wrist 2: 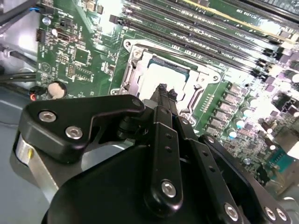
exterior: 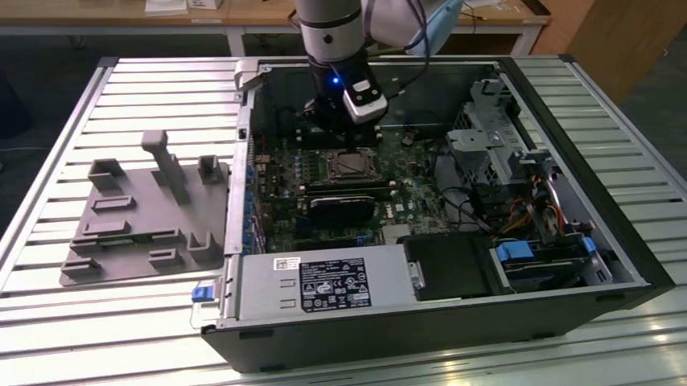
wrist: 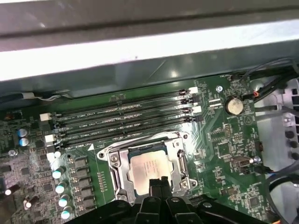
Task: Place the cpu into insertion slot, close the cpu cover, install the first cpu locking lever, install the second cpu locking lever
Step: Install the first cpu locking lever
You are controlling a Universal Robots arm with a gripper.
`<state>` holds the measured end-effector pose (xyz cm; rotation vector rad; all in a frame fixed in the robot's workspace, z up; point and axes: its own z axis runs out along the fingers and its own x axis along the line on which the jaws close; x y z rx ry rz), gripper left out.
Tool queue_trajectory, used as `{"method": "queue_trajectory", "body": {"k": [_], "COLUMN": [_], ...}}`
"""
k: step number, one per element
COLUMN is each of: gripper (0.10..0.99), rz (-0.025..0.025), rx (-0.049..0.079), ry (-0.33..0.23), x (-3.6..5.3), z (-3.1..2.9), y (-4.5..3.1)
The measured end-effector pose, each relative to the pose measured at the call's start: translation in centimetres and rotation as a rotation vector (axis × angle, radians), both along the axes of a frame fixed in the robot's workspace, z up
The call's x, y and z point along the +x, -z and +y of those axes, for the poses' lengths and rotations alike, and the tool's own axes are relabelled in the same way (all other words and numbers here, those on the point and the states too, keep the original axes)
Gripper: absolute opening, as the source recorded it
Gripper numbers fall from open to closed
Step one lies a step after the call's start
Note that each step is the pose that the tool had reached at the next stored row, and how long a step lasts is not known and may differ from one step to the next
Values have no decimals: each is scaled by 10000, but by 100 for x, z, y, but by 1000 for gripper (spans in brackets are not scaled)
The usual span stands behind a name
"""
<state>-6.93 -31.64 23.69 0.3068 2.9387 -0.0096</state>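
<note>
Cpu point(wrist: 148, 169): seated in the insertion slot point(wrist: 117, 173), at 12 o'clock of the hand in the first wrist view.
Cpu cover point(wrist: 180, 154): appears down around the chip.
Hand point(wrist 2: 163, 94): fingers pinched nearly together, holding nothing, tips just over the cpu.
Risk: likely scraping the chip if the tips press down off-line.

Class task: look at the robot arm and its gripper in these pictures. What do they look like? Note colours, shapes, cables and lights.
The arm is a silver-grey tube with a black wrist section showing a small blue light. A white box sits beside it, and cables trail behind. The gripper is matte black, built from flat jointed links fastened with silver screws, tapering to narrow tips.
</note>
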Motion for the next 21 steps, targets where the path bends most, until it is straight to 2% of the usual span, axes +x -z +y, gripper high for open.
{"method": "queue_trajectory", "body": {"k": [5, 6, 10, 13, 15, 17, 18, 19, 20, 21], "gripper": [106, 106, 106, 106, 106, 106, 106, 106, 106, 106], "rz": [0, 32, 575, 857, 1096, 1359, 1464, 1540, 1574, 1573], "rx": [0, 0, -1, -1, 1, 2, -1, -1, -1, -1], "ry": [1, -1, 1, 1, 0, 1, 1, 0, 0, 2], "x": [0, 6, 67, 123, 162, 200, 218, 236, 247, 248], "z": [0, 1, 0, 0, 0, 0, 0, 0, 0, 0], "y": [-10, -10, -9, -8, -5, -2, -1, -1, -1, -1]}}
